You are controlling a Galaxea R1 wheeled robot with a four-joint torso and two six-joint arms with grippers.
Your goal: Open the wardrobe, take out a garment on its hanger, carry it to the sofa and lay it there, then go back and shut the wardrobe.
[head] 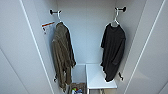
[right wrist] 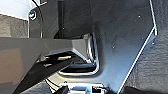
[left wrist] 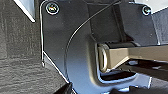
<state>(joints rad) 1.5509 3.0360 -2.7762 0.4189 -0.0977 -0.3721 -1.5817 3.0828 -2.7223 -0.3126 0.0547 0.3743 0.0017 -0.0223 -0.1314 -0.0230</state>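
Across the whole head view stands the wardrobe (head: pixel 86 37), both slim doors swung wide at the left and right edges of the frame, so the opening step looks done. Everything after it appears still to do: the garment (head: pixel 113 51), a black short-sleeved shirt, hangs right of centre on its hanger (head: pixel 115 20), whose curved top is hooked over a black hook (head: pixel 121 9) at the upper right of the white interior. Taking it out, carrying it to the sofa and closing the doors again are all outstanding, as far as these views tell.

At left of centre an olive jacket (head: pixel 62 58) hangs from a like white hanger on a second black hook (head: pixel 53 11); an orange-and-white label (head: pixel 47 26) is stuck to the inner wall beside it. Lower centre, a white shelf (head: pixel 98 77) sits under the shirt's hem, and a small basket of mixed items (head: pixel 77 89) shows at the bottom edge.

Both wrist views look down past the robot's own dark plate onto grey carpet (left wrist: pixel 17 50). Neither tool's fingers can be made out, so I cannot tell whether either is spread or pressed together.
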